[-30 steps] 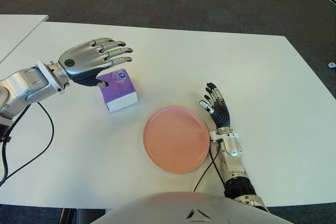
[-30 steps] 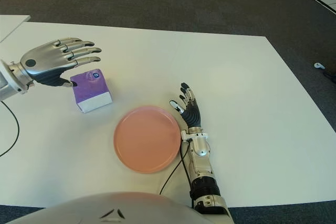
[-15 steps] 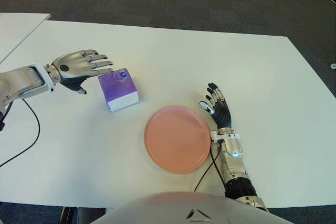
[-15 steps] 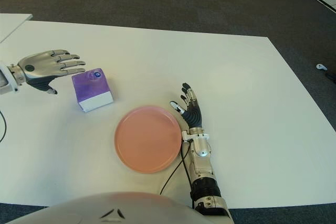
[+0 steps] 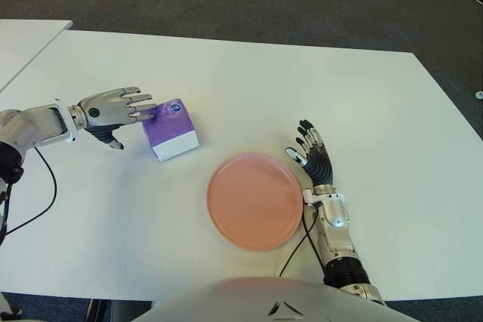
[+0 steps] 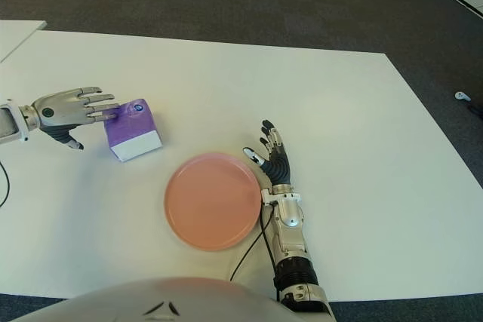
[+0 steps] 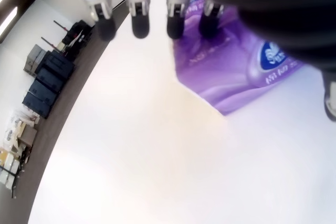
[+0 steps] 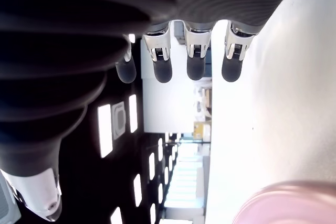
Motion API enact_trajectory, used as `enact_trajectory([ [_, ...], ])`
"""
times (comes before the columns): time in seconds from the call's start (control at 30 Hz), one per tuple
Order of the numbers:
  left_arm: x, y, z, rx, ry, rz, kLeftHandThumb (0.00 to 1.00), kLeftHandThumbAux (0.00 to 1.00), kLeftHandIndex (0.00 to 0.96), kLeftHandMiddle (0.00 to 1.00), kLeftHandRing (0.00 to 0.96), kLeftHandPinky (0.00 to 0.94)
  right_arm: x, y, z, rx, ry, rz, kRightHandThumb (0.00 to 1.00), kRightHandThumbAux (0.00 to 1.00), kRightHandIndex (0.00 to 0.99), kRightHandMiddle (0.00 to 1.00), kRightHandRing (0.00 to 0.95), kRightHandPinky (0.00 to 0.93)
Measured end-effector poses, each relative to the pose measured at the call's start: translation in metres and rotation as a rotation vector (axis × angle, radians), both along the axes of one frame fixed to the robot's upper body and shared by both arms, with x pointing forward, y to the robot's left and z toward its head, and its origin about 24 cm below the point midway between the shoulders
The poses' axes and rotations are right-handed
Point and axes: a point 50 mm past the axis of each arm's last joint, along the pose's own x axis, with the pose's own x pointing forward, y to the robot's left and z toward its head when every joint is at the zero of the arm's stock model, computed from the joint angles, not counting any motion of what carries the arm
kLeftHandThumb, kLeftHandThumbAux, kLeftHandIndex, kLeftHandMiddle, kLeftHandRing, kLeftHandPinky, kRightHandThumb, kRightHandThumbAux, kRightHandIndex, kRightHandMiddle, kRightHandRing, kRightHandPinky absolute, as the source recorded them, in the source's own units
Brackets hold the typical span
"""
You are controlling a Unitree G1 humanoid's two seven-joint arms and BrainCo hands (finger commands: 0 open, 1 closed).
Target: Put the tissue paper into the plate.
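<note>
1. I am reaching my left hand [image 5: 106, 111] out over the white table [image 5: 302, 88], on my left side, level with the tissue pack [image 5: 171, 129].
2. My left fingers [image 5: 139, 109] are lying stretched out and spread, with the thumb hanging below; they are gripping nothing.
3. The fingertips are showing at the pack's left top edge; whether they are touching it I cannot tell, and my left wrist view shows them straight, over that same edge.
4. The pack, purple with a white base, is sitting on the table, up and left of the pink plate [image 5: 255, 200] and apart from it.
5. The plate is lying near the table's front edge, holding nothing.
6. My right hand [image 5: 313, 160] is showing just right of the plate, its fingers straight and fanned out, holding nothing.
</note>
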Motion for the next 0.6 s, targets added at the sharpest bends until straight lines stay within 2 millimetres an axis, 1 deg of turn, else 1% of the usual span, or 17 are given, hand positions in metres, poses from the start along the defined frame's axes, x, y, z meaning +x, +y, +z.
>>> enact_trajectory([
  [0.13,0.0019,0.0026,-0.0004,0.016,0.011,0.002,0.461,0.264,0.000,0.000,0.000,0.000,-0.0003,-0.0002,0.0000,-0.001,0.000,0.000,0.088,0.668,0.000,0.000,0.000,0.000],
  [0.2,0.0030,0.0039,0.0004,0.027,0.016,0.007,0.495,0.260,0.000,0.000,0.000,0.000,-0.0003,-0.0004,0.0000,-0.002,0.000,0.000,0.094,0.660,0.000,0.000,0.000,0.000],
  [0.37,0.0065,0.0053,0.0004,0.047,0.024,0.020,0.536,0.256,0.000,0.000,0.000,0.000,-0.0006,-0.0005,-0.0002,-0.002,0.001,0.000,0.095,0.663,0.000,0.000,0.000,0.000],
  [0.6,0.0089,0.0053,0.0023,0.057,0.030,0.018,0.534,0.239,0.000,0.000,0.000,0.000,-0.0015,-0.0005,-0.0003,-0.003,0.002,0.003,0.083,0.677,0.000,0.000,0.000,0.000],
])
